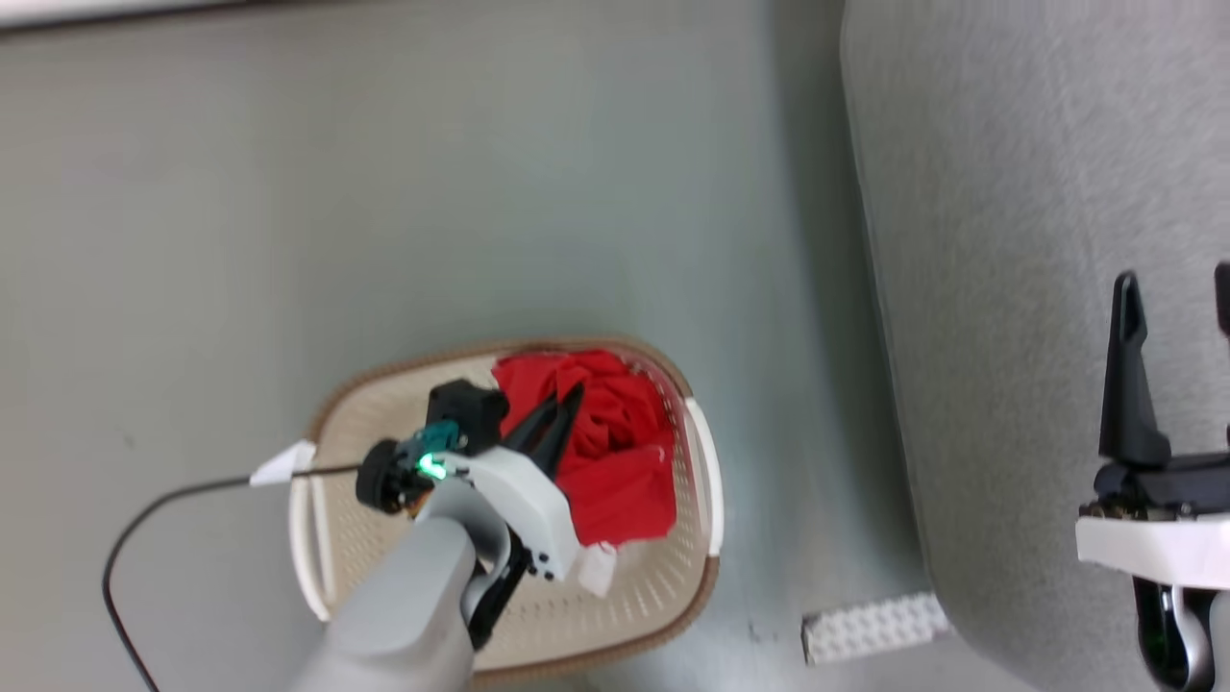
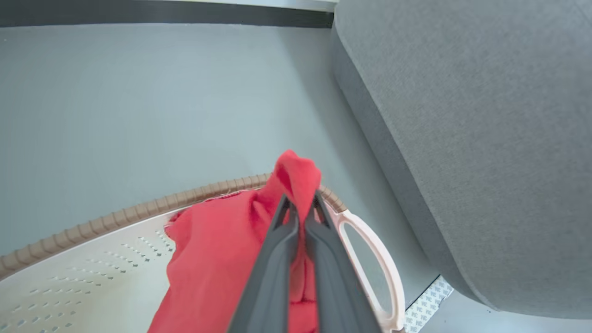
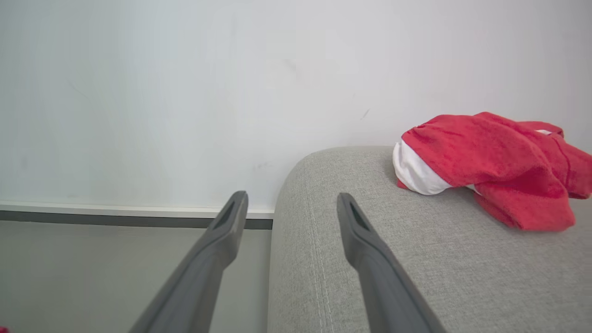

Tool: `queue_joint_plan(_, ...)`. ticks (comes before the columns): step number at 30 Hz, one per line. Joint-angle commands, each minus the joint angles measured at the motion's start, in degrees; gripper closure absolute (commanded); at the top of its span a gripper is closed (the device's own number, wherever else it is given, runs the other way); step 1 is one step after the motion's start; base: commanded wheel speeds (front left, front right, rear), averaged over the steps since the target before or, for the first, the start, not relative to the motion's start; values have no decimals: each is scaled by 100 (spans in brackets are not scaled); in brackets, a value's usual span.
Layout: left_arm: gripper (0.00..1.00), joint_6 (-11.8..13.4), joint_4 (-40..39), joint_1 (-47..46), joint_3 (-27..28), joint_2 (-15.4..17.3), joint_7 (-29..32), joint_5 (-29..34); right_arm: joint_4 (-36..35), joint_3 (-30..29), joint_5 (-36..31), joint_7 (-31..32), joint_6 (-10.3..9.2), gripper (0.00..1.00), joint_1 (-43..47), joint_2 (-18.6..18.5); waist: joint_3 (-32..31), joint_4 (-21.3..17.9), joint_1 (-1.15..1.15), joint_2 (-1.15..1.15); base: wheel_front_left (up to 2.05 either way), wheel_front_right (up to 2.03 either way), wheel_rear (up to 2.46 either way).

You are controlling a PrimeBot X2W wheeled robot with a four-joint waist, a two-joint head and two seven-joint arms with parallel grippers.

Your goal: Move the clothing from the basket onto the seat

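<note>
The cream basket [image 1: 384, 404] with its brown rim stands on the floor, red clothing [image 1: 615, 452] bunched in its right half. My left gripper [image 1: 569, 404] reaches into it and is shut on a fold of that red clothing [image 2: 296, 178], which pokes up between the fingertips above the basket rim [image 2: 138, 210]. My right gripper [image 1: 1177, 303] hovers open over the grey seat [image 1: 1009, 240], nothing between its fingers [image 3: 222, 231]. Another red garment with a white band [image 3: 490, 166] lies on the seat [image 3: 416, 259] beyond and to the right of that gripper [image 3: 291, 208].
A black cable [image 1: 154, 509] runs across the grey floor [image 1: 384, 192] to the left arm. A white perforated block [image 1: 870, 627] lies on the floor at the seat's corner. A white wall with a dark baseboard [image 3: 138, 219] stands behind the seat.
</note>
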Motion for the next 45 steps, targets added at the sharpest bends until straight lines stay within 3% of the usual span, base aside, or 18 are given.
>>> queue_joint_plan(1,100,-10,-118,165,60,23,-5,-73,49,-16,-2,6,-13,0,109,-51,-493,163,1,0,0,0,0)
queue_joint_plan(13,100,35,-1185,1208,493,84,-6,-129,539,53,-66,6,-13,0,870,-85,-2033,494,1,0,0,0,0)
queue_joint_plan(25,100,285,-1849,2173,742,294,-5,-203,1016,312,-109,5,-13,0,1642,-59,-3466,743,1,0,0,0,0)
queue_joint_plan(45,100,621,-2959,2775,837,789,376,-355,1325,765,-37,6,-13,0,1902,66,-4104,622,1,0,0,0,0)
